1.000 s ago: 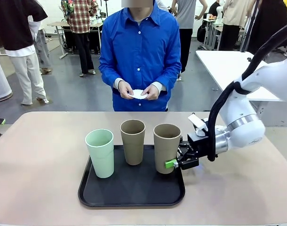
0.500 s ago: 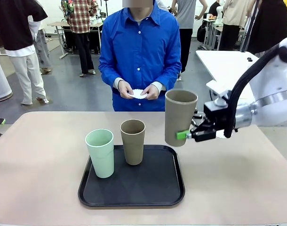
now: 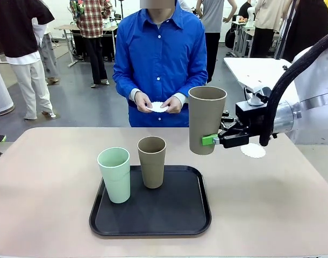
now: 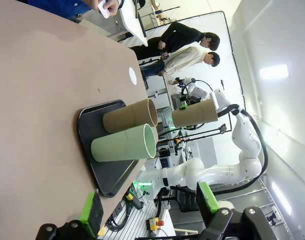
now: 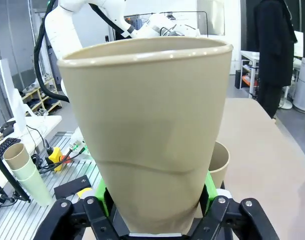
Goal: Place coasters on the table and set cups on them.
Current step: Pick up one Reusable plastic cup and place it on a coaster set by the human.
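The right gripper (image 3: 208,140) is clamped on the lower wall of a tan cup (image 3: 206,115), holding it upright in the air over the table (image 3: 56,177), right of the tray (image 3: 153,215). A coaster (image 3: 253,151) lies on the table lower and to the cup's right, under the gripper's body, so the set-down is likely rightward and down. The left gripper (image 4: 149,207) stands wide and empty.

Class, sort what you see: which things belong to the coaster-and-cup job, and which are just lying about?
Belong:
- tall tan tumbler, held aloft
- second tan tumbler
- pale mint tumbler
- round white lacy paper coaster on the beige table
- white coasters in the person's hands

Lying about:
- black rounded tray
- white table behind
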You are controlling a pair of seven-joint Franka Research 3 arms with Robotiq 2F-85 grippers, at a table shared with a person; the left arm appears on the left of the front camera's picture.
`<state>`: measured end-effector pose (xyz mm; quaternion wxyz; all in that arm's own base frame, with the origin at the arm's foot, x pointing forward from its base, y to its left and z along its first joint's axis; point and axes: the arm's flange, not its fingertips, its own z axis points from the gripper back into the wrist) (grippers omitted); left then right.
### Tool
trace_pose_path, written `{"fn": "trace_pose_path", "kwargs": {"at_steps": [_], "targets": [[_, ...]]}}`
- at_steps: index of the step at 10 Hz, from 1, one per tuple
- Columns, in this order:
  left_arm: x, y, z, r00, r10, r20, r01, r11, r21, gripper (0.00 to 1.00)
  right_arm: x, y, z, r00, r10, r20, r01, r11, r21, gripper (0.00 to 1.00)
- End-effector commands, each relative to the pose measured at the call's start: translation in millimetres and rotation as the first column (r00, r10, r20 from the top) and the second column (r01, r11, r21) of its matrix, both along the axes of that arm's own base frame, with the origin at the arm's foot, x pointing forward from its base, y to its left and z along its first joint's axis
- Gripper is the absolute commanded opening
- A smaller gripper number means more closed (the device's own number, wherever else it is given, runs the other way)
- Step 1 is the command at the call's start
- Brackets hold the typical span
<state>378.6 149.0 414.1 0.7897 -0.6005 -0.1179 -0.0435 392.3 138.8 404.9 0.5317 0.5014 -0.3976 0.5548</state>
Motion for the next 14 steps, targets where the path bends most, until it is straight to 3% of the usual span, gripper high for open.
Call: {"fn": "trace_pose_path", "kwargs": {"at_steps": [1, 4, 8, 11, 14], "targets": [[-1, 1, 1, 1.0, -0.002, 0.01, 0.002, 1.0, -0.007, 1.0, 0, -2, -3, 1.0, 0.01, 0.0, -0.01, 1.0, 0.015, 0.77], [-1, 1, 1, 1.0, -0.002, 0.01, 0.002, 1.0, -0.007, 1.0, 0, 0, -2, 1.0, 0.001, -0.005, -0.001, 1.0, 0.0, 0.81], [-1, 1, 1, 1.0, -0.002, 0.01, 0.002, 1.0, -0.007, 1.0, 69, -81, -4, 0.983, -0.184, -0.006, 0.184, 0.981, 0.057, 0.81], [-1, 1, 1, 1.0, -0.002, 0.01, 0.002, 1.0, -0.007, 1.0, 114, -164, -12, 0.933, -0.359, -0.004, 0.359, 0.931, 0.064, 0.81], [-1, 1, 1, 1.0, -0.002, 0.01, 0.002, 1.0, -0.007, 1.0, 133, -217, -12, 0.879, -0.478, 0.006, 0.476, 0.877, 0.069, 0.81]]}}
